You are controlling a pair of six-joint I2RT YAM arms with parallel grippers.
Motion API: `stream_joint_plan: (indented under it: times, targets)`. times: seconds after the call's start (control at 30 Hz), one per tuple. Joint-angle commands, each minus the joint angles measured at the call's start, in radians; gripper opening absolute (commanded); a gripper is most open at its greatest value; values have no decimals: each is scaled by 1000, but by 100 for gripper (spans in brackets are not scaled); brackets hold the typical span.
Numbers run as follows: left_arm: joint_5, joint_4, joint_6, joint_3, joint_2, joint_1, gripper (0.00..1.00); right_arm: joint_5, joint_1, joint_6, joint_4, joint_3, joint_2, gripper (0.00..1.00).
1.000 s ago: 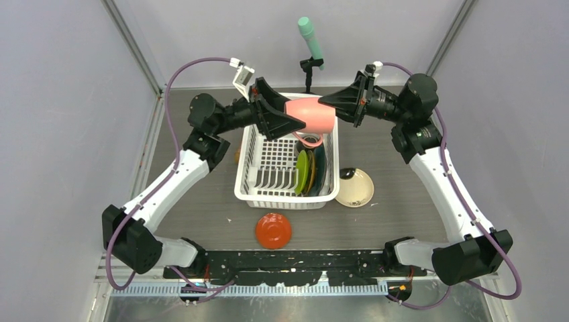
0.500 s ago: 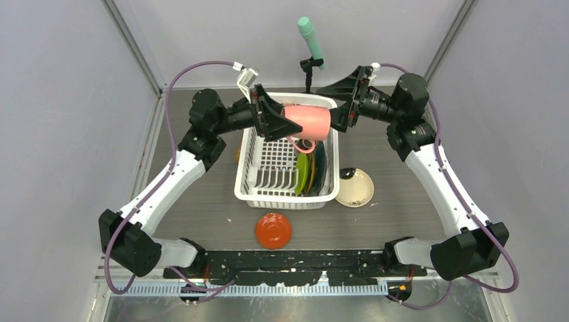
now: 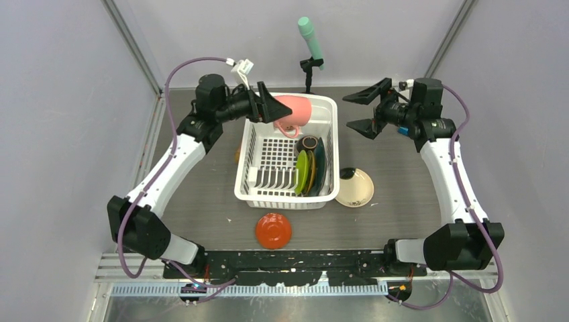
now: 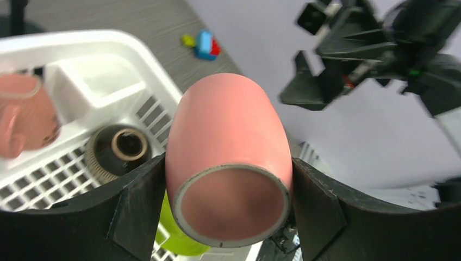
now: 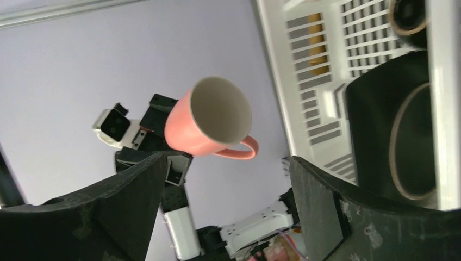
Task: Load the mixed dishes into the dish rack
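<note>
My left gripper (image 3: 278,111) is shut on a pink mug (image 3: 295,111), holding it on its side above the far left end of the white dish rack (image 3: 249,181). In the left wrist view the mug (image 4: 228,136) fills the gap between both fingers. My right gripper (image 3: 347,112) hangs open and empty just right of the rack's far corner. Standing in the rack are a yellow-green plate (image 3: 303,171) and a dark teal plate (image 3: 319,166), with a small brown bowl (image 3: 309,143) behind them. A second pink mug (image 4: 24,117) lies in the rack's corner.
A cream plate (image 3: 354,187) lies on the table right of the rack. A red-orange dish (image 3: 273,230) sits in front of the rack. A mint-green cylinder (image 3: 311,37) on a black stand rises behind the rack. Small toy blocks (image 4: 204,44) lie to the right of the rack.
My right gripper has opened, let go of the pink mug and pulled back to the right. The left gripper keeps the mug and has swung it toward the rack's far left.
</note>
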State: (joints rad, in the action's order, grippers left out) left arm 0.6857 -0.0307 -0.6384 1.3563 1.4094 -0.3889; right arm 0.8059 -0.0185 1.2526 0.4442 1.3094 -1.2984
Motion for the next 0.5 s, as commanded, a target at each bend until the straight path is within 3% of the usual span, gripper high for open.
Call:
stream_joint_plan:
  times: [0.0,0.13,0.47]
  targets:
    - [-160,-236,162,128,48,-3,0,-120,33,-212,243,96,-4,89]
    - [-285,-400,270,192,100,-4,0,-175,50,-289,337,153,0,89]
    - [-568,-707,436,329,229,-27,0,-229,61,-321,377,154,22,89]
